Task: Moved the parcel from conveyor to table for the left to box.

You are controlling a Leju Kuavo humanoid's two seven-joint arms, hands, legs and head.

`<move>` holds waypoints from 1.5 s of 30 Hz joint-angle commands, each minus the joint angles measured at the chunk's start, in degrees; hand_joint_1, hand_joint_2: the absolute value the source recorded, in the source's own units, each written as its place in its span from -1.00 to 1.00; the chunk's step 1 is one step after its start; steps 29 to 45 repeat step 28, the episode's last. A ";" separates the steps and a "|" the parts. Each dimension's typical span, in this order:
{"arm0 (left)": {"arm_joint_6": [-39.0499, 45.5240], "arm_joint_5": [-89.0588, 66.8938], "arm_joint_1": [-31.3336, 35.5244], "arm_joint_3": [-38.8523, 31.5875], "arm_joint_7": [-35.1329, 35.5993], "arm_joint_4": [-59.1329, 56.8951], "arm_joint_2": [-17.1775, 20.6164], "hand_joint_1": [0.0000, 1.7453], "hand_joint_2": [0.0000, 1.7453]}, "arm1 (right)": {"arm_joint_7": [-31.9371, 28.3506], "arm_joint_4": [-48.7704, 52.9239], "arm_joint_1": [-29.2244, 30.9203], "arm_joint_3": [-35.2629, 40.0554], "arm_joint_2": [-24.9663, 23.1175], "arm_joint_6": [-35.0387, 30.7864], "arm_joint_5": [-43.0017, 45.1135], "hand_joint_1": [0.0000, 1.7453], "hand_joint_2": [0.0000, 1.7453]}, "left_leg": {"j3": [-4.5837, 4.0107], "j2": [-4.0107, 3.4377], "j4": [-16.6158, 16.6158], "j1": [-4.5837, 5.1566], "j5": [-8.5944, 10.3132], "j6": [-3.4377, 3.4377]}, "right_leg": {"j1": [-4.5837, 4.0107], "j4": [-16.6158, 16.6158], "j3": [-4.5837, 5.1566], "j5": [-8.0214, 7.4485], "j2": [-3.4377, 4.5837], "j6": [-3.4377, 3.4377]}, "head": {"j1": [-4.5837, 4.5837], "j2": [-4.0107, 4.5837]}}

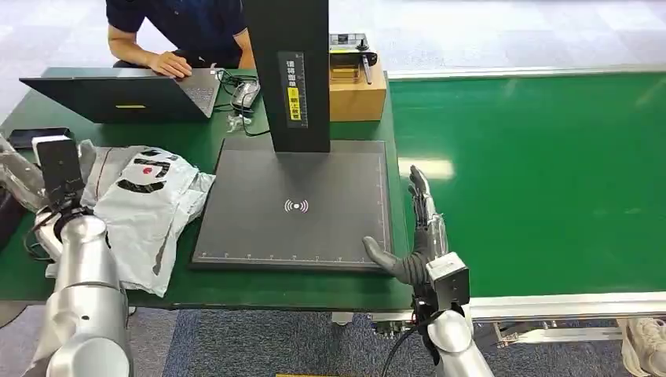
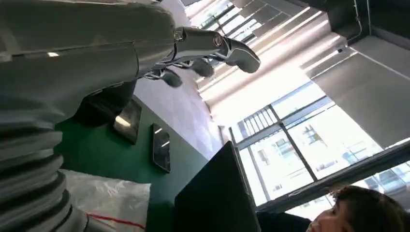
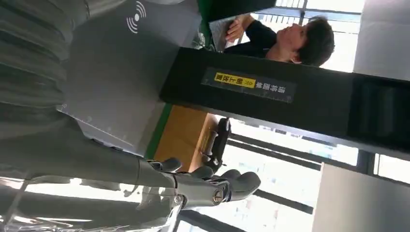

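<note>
A cardboard box at the back of the table carries a dark device on top. The parcel, a white plastic bag, lies on the table just beside the left hand, whose fingers are apart, holding nothing. The right hand hovers spread and empty at the grey pad's corner, well apart from the parcel

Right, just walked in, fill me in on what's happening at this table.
The white parcel lies on the green table, left of the dark scanner pad. The robot's right hand hovers open at the pad's right edge, beside the bare green conveyor, holding nothing. The left hand is raised near the parcel, also holding nothing. Across the table, a person works on a laptop.
</note>
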State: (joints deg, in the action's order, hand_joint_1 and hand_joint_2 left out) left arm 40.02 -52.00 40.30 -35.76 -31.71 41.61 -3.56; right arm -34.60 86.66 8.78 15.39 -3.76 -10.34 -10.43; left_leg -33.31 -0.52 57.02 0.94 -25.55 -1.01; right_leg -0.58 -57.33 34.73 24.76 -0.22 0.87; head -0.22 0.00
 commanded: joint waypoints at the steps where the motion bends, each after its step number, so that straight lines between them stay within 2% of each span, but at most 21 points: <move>1: -4.59 15.19 -2.68 17.05 3.69 2.49 0.09 -1.00 1.00 | 0.19 -0.12 -1.06 -0.13 0.37 -0.44 0.22 -1.00 1.00 | 0.19 0.25 -0.07 -0.06 -0.02 0.15 | -0.02 0.08 -0.26 0.09 -0.19 -0.11 | 0.00 0.00; 5: -11.30 24.99 -7.29 25.59 4.19 10.87 0.56 -1.00 1.00 | -0.14 0.50 -2.11 -0.58 0.44 -0.26 0.08 -1.00 1.00 | 0.13 0.14 -0.05 -0.06 -0.04 0.11 | -0.03 0.07 -0.19 0.06 -0.10 -0.09 | 0.02 0.00; 7: -11.55 26.19 -8.43 28.05 4.94 13.32 0.66 -1.00 1.00 | -0.24 0.65 -2.27 -0.72 0.42 -0.18 0.03 -1.00 1.00 | 0.15 0.08 -0.04 -0.07 -0.07 0.13 | -0.04 0.08 -0.20 0.06 -0.02 -0.10 | 0.00 0.00; 9: -17.65 30.46 -11.29 32.66 2.66 19.52 0.95 -1.00 1.00 | -0.33 1.12 -2.50 -1.04 0.55 0.41 0.06 -1.00 1.00 | 0.15 0.13 -0.04 -0.06 -0.07 0.14 | -0.03 0.07 -0.21 0.09 -0.07 -0.11 | 0.00 0.00; 18: -20.79 29.29 -22.08 43.31 1.33 38.95 1.13 -1.00 1.00 | 0.50 2.51 -3.60 -2.16 0.96 2.37 -0.34 -1.00 1.00 | 0.07 0.04 -0.03 -0.04 -0.07 0.08 | -0.01 0.05 -0.11 0.04 0.00 -0.07 | 0.00 0.00; 25: -22.39 30.10 -24.49 45.15 1.79 41.31 1.22 -1.00 1.00 | 0.82 2.42 -3.90 -2.53 0.93 3.06 -0.47 -1.00 1.00 | 0.42 0.10 -0.14 -0.08 -0.15 0.22 | -0.02 0.18 -0.46 0.12 -0.01 -0.17 | 0.00 0.00; 28: -22.41 30.17 -24.44 45.06 1.74 41.26 1.38 -1.00 1.00 | 0.82 2.36 -3.86 -2.51 0.84 3.07 -0.48 -1.00 1.00 | 0.18 0.05 -0.06 -0.04 -0.08 0.13 | -0.01 0.08 -0.21 0.06 0.01 -0.10 | 0.00 0.00; 45: -22.41 30.17 -24.44 45.06 1.74 41.26 1.38 -1.00 1.00 | 0.82 2.36 -3.86 -2.51 0.84 3.07 -0.48 -1.00 1.00 | 0.18 0.05 -0.06 -0.04 -0.08 0.13 | -0.01 0.08 -0.21 0.06 0.01 -0.10 | 0.00 0.00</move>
